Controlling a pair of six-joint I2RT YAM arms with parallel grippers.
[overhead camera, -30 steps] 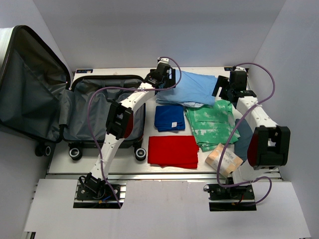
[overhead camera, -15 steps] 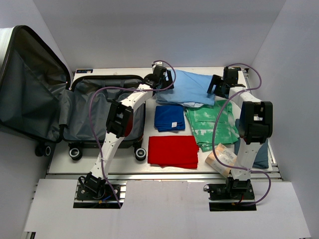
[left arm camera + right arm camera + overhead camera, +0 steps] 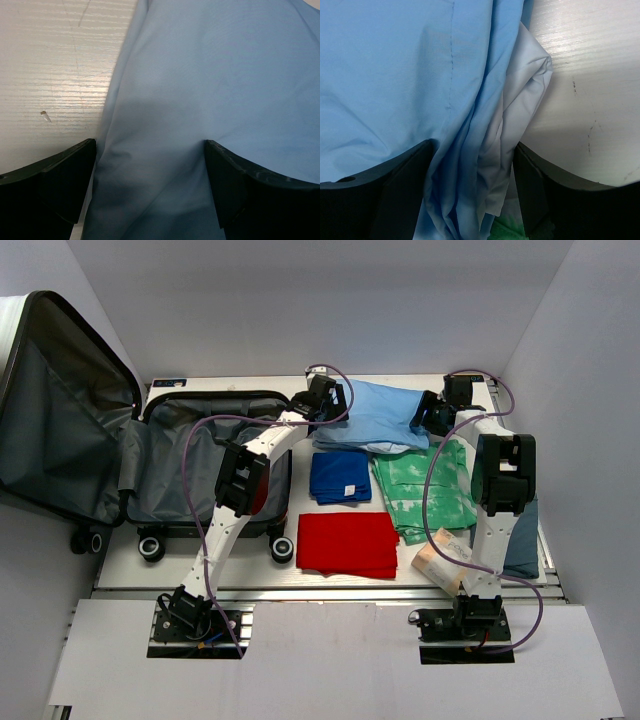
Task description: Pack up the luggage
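Observation:
The luggage (image 3: 165, 475) lies open at the left of the table, grey lining up, its lid leaning on the left wall. A light blue garment (image 3: 385, 415) lies at the back centre. My left gripper (image 3: 322, 400) is at the garment's left edge; in the left wrist view (image 3: 150, 145) it is open, jaws straddling the blue cloth (image 3: 225, 75). My right gripper (image 3: 435, 415) is at the garment's right edge; in the right wrist view (image 3: 474, 145) its jaws are open around bunched blue cloth (image 3: 385, 75).
A folded royal blue cloth (image 3: 340, 477), a red cloth (image 3: 348, 543) and a green patterned cloth (image 3: 425, 490) lie in front of the garment. A tan packet (image 3: 447, 560) and a dark blue-grey cloth (image 3: 522, 540) lie at the near right. The luggage wheels (image 3: 152, 545) face the near edge.
My right arm has swung left and back, bringing its gripper down onto the garment's right edge. My left gripper has shifted only slightly at the left edge.

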